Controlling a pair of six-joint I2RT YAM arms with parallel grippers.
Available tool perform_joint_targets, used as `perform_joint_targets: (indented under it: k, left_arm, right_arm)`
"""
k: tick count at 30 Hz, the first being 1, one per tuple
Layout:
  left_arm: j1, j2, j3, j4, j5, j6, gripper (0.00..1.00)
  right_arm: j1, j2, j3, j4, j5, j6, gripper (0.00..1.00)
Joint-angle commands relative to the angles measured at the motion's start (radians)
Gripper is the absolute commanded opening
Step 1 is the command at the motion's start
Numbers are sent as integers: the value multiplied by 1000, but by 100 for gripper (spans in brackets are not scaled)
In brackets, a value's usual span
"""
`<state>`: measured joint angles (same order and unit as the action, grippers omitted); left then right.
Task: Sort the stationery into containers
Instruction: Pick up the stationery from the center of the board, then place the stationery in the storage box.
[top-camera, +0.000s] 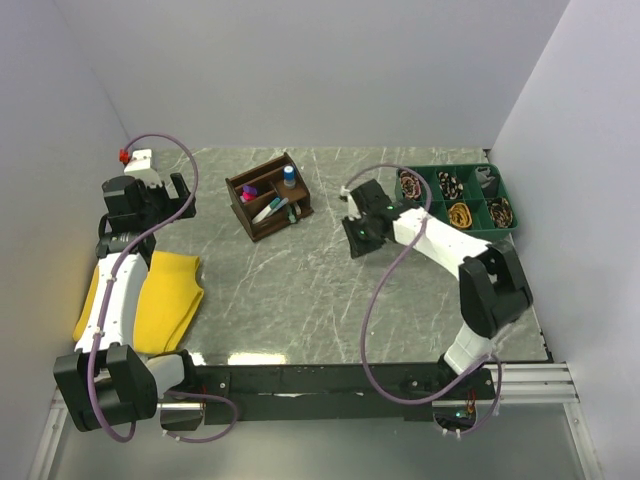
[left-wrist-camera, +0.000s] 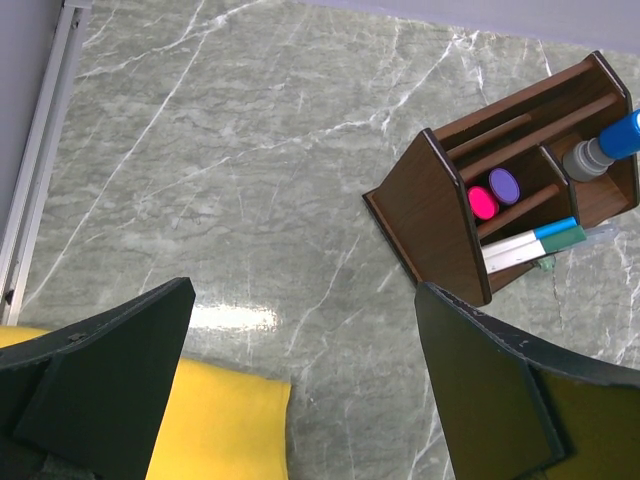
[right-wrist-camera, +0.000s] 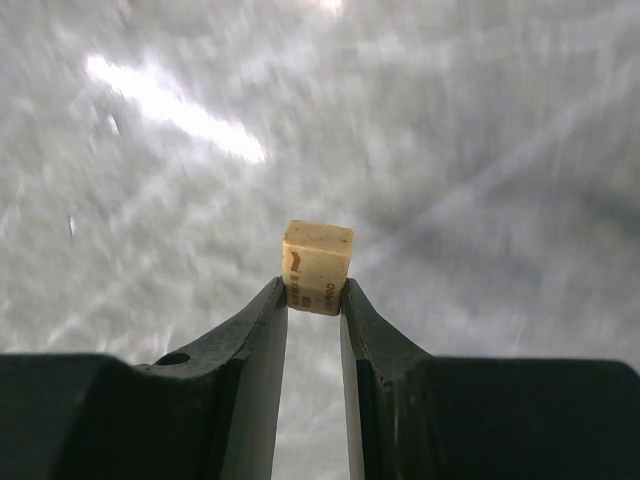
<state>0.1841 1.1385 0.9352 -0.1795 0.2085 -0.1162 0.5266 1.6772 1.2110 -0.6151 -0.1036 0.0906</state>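
Note:
The dark brown wooden organiser (top-camera: 268, 196) stands at the back centre of the table. In the left wrist view the organiser (left-wrist-camera: 440, 215) holds a pink marker (left-wrist-camera: 483, 203), a purple marker (left-wrist-camera: 504, 185), a green-capped white marker (left-wrist-camera: 535, 243) and a blue-capped cylinder (left-wrist-camera: 610, 145). My left gripper (left-wrist-camera: 305, 290) is open and empty, hovering left of the organiser. It also shows in the top view (top-camera: 185, 195). My right gripper (right-wrist-camera: 315, 290) is shut on a small tan eraser (right-wrist-camera: 318, 262), held above bare table to the right of the organiser. The right gripper also shows in the top view (top-camera: 352, 222).
A green divided tray (top-camera: 432, 195) with coiled items sits at the back right. A yellow cloth (top-camera: 165, 300) lies at the left under my left arm, and its corner shows in the left wrist view (left-wrist-camera: 215, 425). Grey walls close in the table.

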Motion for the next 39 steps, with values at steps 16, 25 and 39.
perform_joint_targets:
  k: [16,25,39]
  left_arm:
    - [14,37,37,49,-37,41,99]
    - [15,44,27,58,-50,53,99]
    - [14,37,10,58,-49,56,99]
  right_arm:
    - [78,463,587,160,48,-144,0]
    - [138,501,621,175,53,-107,0]
    - [165,559,662,206,145,-117,3]
